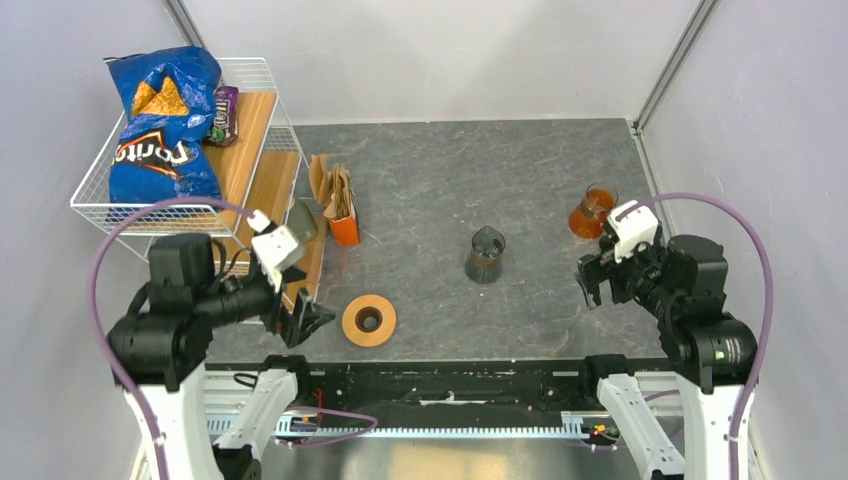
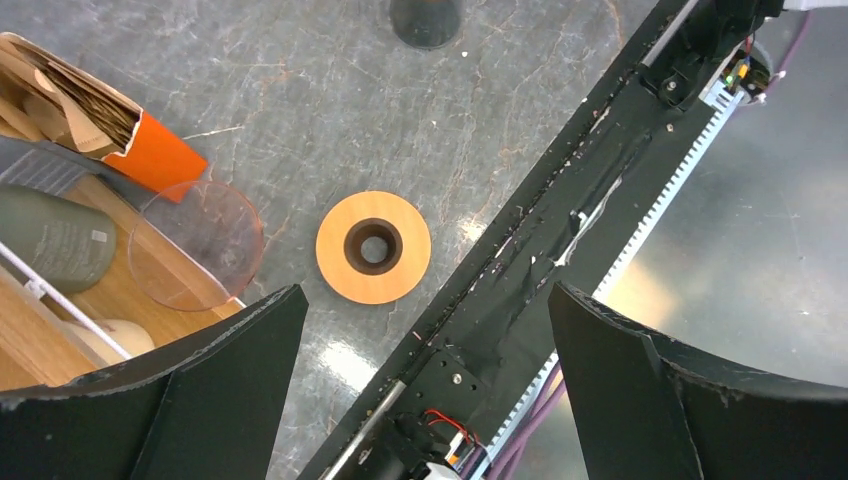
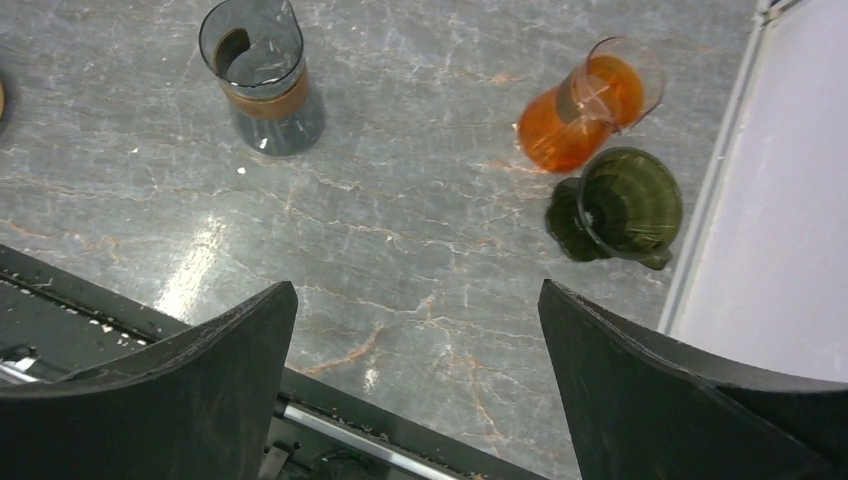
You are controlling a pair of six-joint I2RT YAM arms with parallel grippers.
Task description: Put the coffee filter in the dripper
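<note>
Both gaped wide and empty: left gripper nearest the wooden ring left of the smoky glass carafe, right gripper nearest the dark-green ribbed dripper, apparently on the carafe's right.

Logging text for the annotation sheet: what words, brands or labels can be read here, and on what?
"Doritos": on the blue chip bag in the wire basket, printed sideways.
Purple packet beside it: print too small to read.
Small label on the grey bottle: too small to read.
</note>
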